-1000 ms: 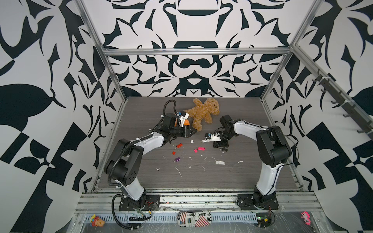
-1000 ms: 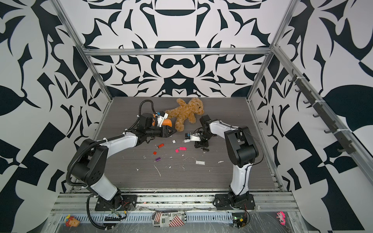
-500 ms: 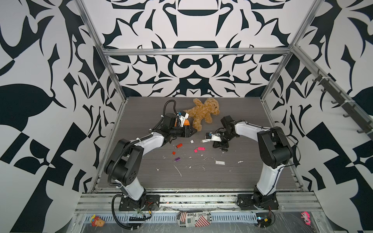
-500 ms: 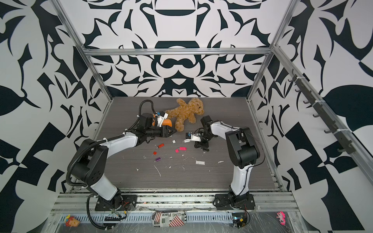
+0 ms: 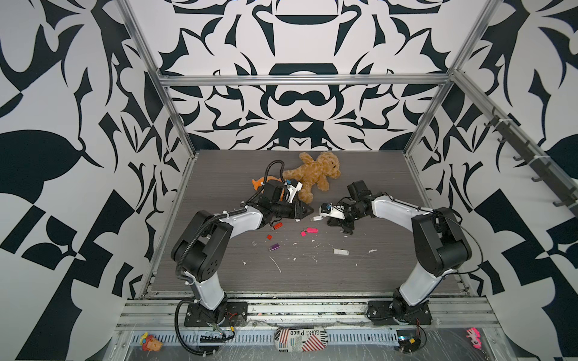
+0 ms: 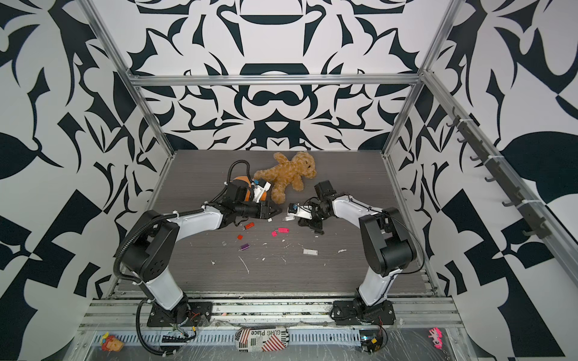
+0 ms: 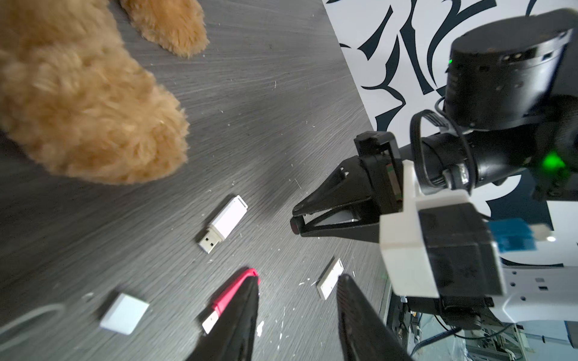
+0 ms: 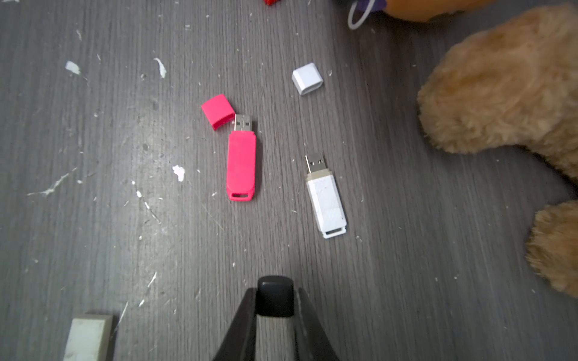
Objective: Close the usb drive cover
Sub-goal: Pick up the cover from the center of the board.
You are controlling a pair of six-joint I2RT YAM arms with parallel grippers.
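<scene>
Just in front of the teddy bear (image 5: 312,176), both arms stretch low over the bench (image 5: 312,275), tips facing each other. The right fingers (image 8: 244,325) pinch a small black cap (image 8: 274,300); the left fingers (image 7: 240,318) stand spread, holding nothing. Beside the bear's leg lies an uncapped white USB drive (image 8: 327,203), with an uncapped pink USB drive (image 8: 240,167) beyond it.
</scene>
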